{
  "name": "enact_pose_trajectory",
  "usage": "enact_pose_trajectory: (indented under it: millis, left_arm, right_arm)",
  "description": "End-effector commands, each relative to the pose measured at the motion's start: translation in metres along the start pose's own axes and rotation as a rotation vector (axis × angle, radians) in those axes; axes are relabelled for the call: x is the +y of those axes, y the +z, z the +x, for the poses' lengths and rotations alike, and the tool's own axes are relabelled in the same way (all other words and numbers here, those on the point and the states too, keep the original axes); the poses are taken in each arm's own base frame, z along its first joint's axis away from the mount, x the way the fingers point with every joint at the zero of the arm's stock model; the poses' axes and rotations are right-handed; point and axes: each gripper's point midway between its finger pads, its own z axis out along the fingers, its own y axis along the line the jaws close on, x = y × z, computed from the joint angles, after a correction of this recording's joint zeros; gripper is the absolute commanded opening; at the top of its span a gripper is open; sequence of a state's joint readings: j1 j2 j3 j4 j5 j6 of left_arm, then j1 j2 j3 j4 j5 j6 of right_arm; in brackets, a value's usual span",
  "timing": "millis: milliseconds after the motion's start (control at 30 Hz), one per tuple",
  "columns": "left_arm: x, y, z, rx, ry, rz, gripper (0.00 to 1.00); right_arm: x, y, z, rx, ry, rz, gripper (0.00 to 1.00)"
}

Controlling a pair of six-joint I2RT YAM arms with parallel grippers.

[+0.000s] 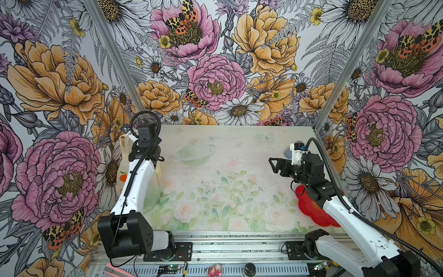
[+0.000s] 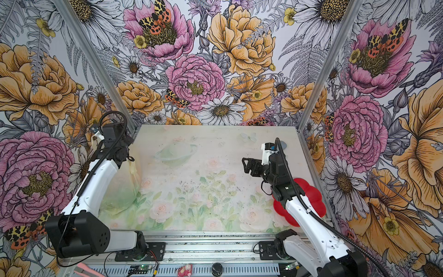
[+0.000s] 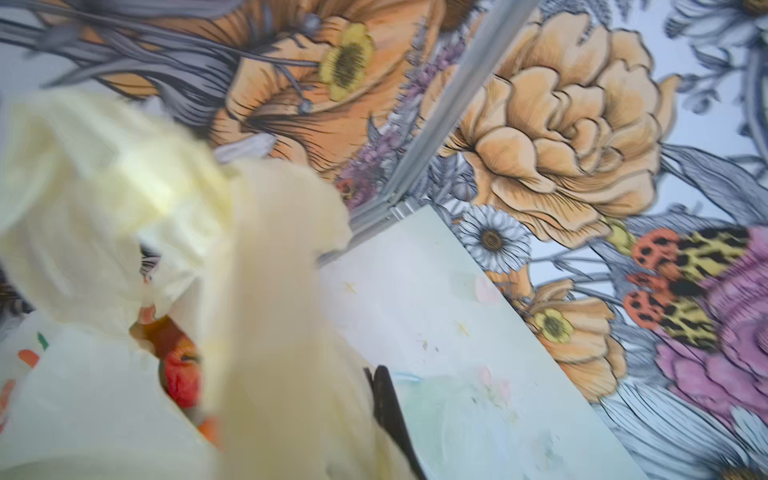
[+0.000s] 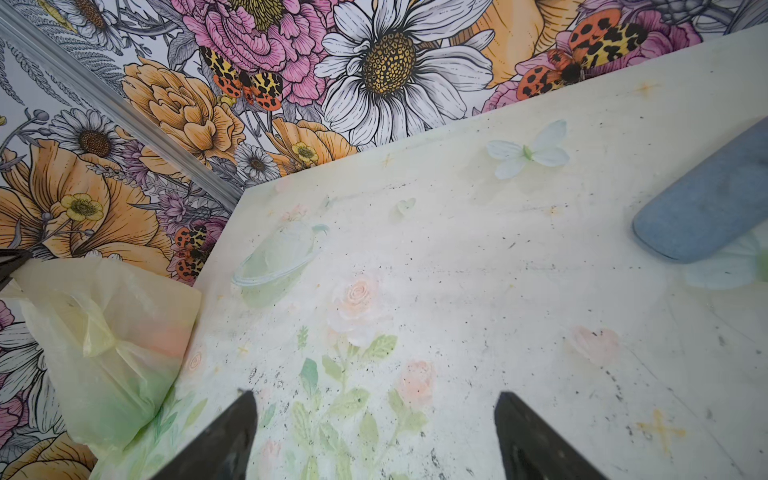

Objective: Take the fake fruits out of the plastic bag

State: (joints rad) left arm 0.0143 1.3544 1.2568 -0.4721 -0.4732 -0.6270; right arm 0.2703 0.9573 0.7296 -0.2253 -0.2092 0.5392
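Right gripper (image 4: 374, 440): the jaws stand wide apart and hold nothing; between the two dark fingers I see only bare table (image 4: 478, 299).
Behind these jaws: the red plate (image 1: 309, 208) lies under the right arm, with nothing on the part I can see.
Way to the bag: the plastic bag (image 4: 104, 340) is ahead of the right jaws and a little to one side, well apart from them, with the open table between.
Long axis of the bag: about upright, from a gathered top down to a fuller bottom that seems to rest at the table's edge.
Fake fruits (image 3: 183, 378): they are inside the bag. The left wrist view shows a red and orange shape between the folds, and the right wrist view shows a green tint low in the bag. I cannot tell which fruits these are. I see none out on the table.
Left gripper (image 4: 11, 266): the jaws are together, clamped on the top film of the bag, which hangs straight below them.
Nearer arm: the left one touches the bag, but it is busy; the right one is free.
My judgement: the right jaws must go ahead to the bag's top and enter downward along its long axis. The film there is bunched, so I cannot tell if the mouth is open.
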Motion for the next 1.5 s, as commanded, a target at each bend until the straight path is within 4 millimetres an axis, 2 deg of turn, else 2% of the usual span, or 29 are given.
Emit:
enact_pose_trajectory:
  millis: [0, 67, 133, 267, 400, 500, 667, 700, 767, 833, 933, 1000, 1100, 1133, 1200, 1267, 1367, 1433, 1467]
  left_arm:
    - [-0.073, -0.035, 0.015, 0.004, 0.06, 0.211, 0.0]
    - [-0.113, -0.059, 0.041, 0.037, 0.107, 0.301, 0.0]
    - [-0.144, -0.084, 0.065, 0.056, 0.156, 0.368, 0.0]
    - [-0.193, -0.139, 0.116, 0.096, 0.248, 0.494, 0.0]
    - [-0.225, -0.183, 0.159, 0.157, 0.324, 0.617, 0.0]
    - [-0.235, -0.204, 0.187, 0.225, 0.353, 0.682, 0.0]
    - [-0.234, -0.211, 0.215, 0.303, 0.389, 0.709, 0.0]
    - [-0.234, -0.214, 0.217, 0.314, 0.397, 0.72, 0.04]
    - [-0.234, -0.22, 0.217, 0.333, 0.403, 0.749, 0.2]
    - [-0.236, -0.23, 0.216, 0.357, 0.423, 0.798, 0.41]
    - [-0.231, -0.244, 0.208, 0.382, 0.427, 0.852, 0.67]
    - [-0.218, -0.249, 0.196, 0.38, 0.414, 0.868, 0.77]
    - [-0.189, -0.253, 0.18, 0.359, 0.401, 0.872, 0.86]
    - [-0.176, -0.249, 0.176, 0.341, 0.401, 0.855, 0.88]
    - [-0.156, -0.237, 0.172, 0.324, 0.385, 0.826, 0.92]
    - [-0.144, -0.221, 0.171, 0.337, 0.354, 0.821, 0.93]
    - [-0.135, -0.198, 0.171, 0.366, 0.3, 0.833, 0.94]
    - [-0.135, -0.185, 0.174, 0.366, 0.299, 0.828, 0.95]
    - [-0.138, -0.18, 0.177, 0.371, 0.314, 0.829, 0.95]
  right_arm:
    - [0.004, -0.004, -0.016, -0.041, 0.015, 0.018, 0.9]
    - [0.005, -0.005, -0.018, -0.047, 0.023, 0.017, 0.9]
    - [0.007, -0.007, -0.021, -0.053, 0.025, 0.013, 0.9]
    - [0.011, -0.012, -0.025, -0.064, 0.031, 0.002, 0.9]
    - [0.02, -0.014, -0.026, -0.067, 0.035, -0.021, 0.89]
    - [0.029, -0.012, -0.021, -0.05, 0.043, -0.042, 0.89]
    - [0.064, -0.004, -0.002, 0.01, -0.011, -0.106, 0.88]
    - [0.073, -0.003, 0.002, 0.022, -0.035, -0.121, 0.88]
    - [0.091, 0.0, 0.009, 0.04, -0.093, -0.148, 0.88]
    - [0.107, 0.002, 0.015, 0.045, -0.156, -0.163, 0.89]
    - [0.12, 0.006, 0.021, 0.048, -0.219, -0.158, 0.89]
    - [0.123, 0.011, 0.026, 0.048, -0.247, -0.132, 0.89]
    - [0.125, 0.02, 0.032, 0.047, -0.281, -0.082, 0.89]
    - [0.12, 0.024, 0.029, 0.033, -0.284, -0.042, 0.89]
    - [0.124, 0.031, 0.034, 0.03, -0.298, -0.008, 0.89]
    - [0.124, 0.041, 0.032, 0.023, -0.298, 0.034, 0.88]
    - [0.132, 0.058, 0.035, 0.04, -0.307, 0.049, 0.85]
    - [0.136, 0.065, 0.035, 0.044, -0.311, 0.055, 0.77]
    - [0.135, 0.066, 0.034, 0.038, -0.305, 0.066, 0.71]
